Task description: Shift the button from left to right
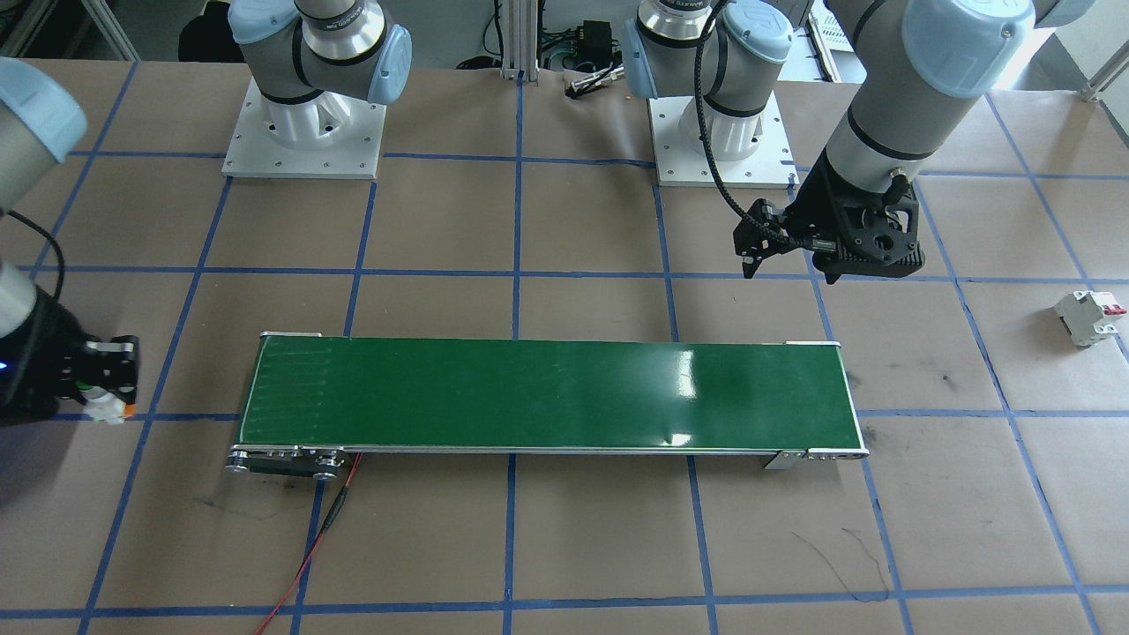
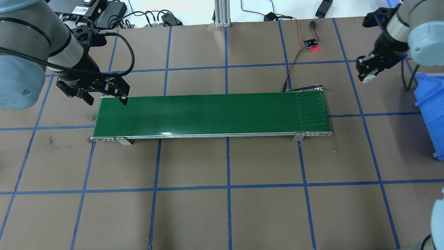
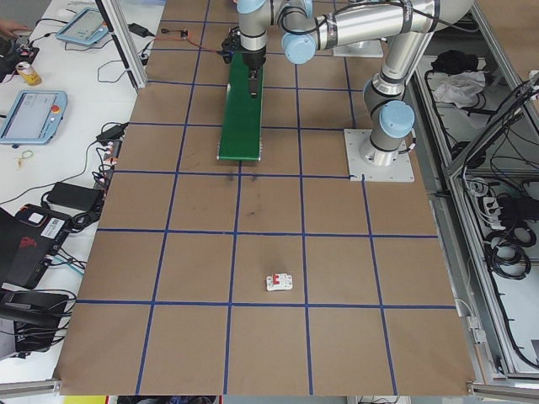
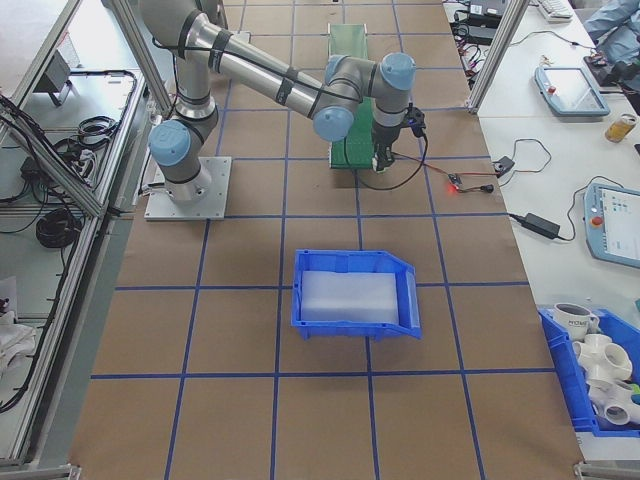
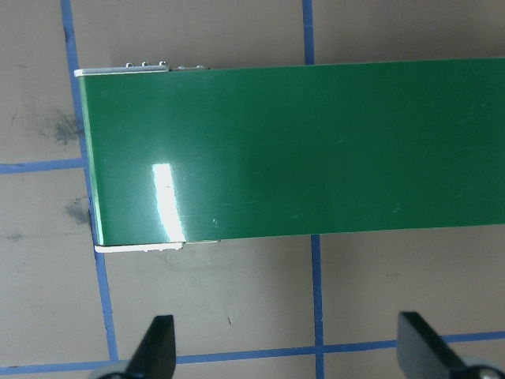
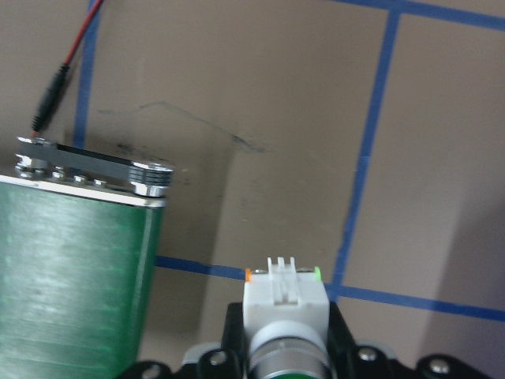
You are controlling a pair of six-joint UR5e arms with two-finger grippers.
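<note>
Right claw [image 1: 110, 381] grips one button [image 1: 104, 404]; left claw [image 5: 284, 347] gapes.

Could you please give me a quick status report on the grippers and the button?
Left gripper open, empty, over the conveyor's left end. Right gripper shut on the button, past the belt's right end. Nothing in the way.

Button [image 6: 285, 304] gripped in tool [image 6: 284, 347], bottom centre.
Green belt [image 6: 71, 284] end at lower left; bench [image 6: 237, 95] with blue tape lines behind.
</note>
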